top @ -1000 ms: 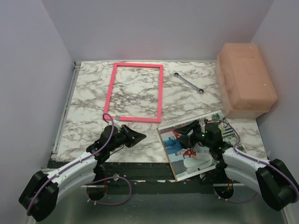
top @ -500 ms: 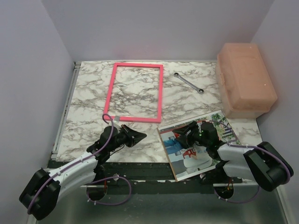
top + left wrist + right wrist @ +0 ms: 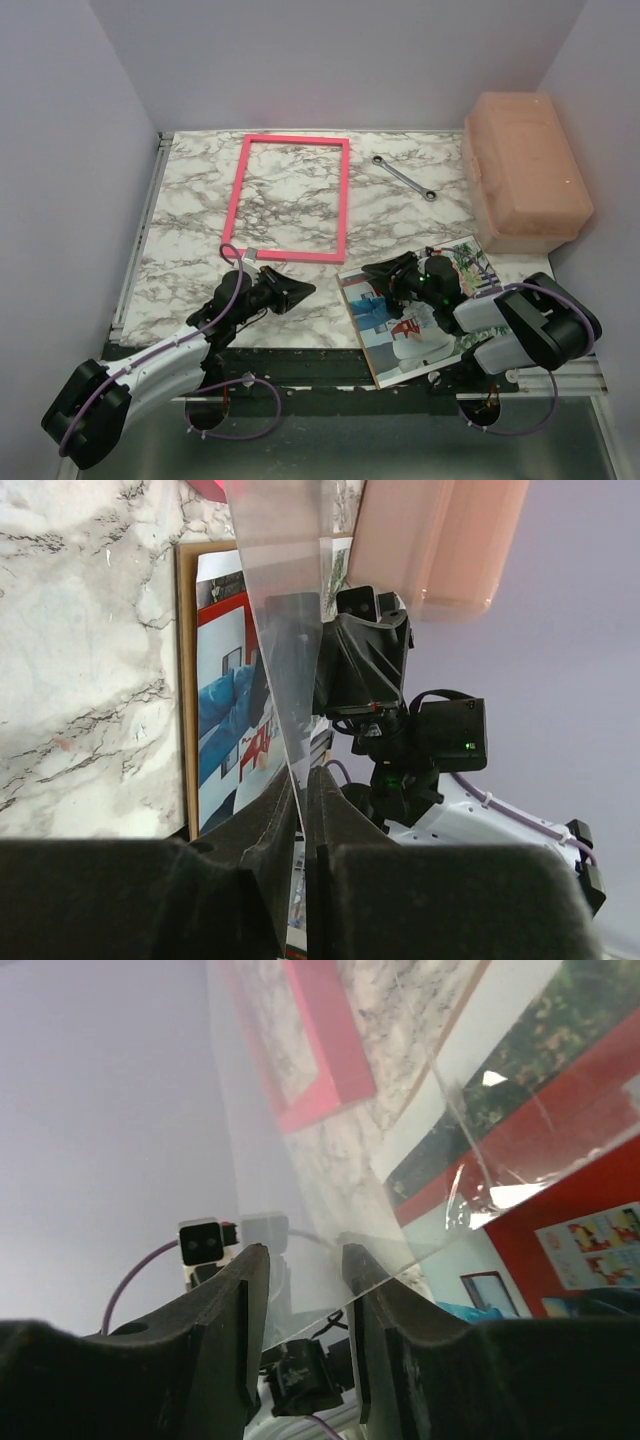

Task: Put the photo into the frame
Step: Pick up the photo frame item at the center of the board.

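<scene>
While the frame [image 3: 295, 138] lay empty, both claws tended a clear sheet [image 3: 285, 590].
On the table [image 3: 190, 200], the frame sat toward the back, just left of centre. The photo [image 3: 392, 335] lay face up on a brown board [image 3: 186, 680], near right and close to the frame. The left claw [image 3: 300, 775] pinched the sheet. The right claw [image 3: 305, 1250] stood half-wide around its other edge, not visibly gripping. The step looked like shifting the sheet. Next, the right claw needed a firm hold before carrying.
</scene>
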Controlling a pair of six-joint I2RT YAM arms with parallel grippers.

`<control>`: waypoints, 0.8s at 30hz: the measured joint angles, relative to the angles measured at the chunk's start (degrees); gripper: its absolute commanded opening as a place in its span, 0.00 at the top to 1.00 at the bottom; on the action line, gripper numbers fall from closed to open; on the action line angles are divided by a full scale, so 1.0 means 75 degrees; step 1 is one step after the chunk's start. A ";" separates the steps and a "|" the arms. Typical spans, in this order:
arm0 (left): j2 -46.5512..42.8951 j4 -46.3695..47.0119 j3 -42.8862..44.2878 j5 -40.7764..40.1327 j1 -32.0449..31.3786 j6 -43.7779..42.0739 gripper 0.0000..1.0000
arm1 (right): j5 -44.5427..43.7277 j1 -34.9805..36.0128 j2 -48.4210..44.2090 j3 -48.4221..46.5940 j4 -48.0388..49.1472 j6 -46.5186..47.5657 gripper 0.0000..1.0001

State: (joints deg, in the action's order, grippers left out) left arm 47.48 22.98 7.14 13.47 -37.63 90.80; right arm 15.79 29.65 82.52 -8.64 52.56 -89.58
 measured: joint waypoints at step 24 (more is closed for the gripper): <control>-0.2777 -0.2652 0.0023 -0.0877 -0.0251 -0.0347 0.29 | -0.0213 0.0006 -0.1478 -0.1824 -0.3203 0.2049 0.99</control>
State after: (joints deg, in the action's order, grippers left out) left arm 26.65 3.09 7.31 6.90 -39.51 88.20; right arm 14.20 29.69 71.44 -22.33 28.53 -74.22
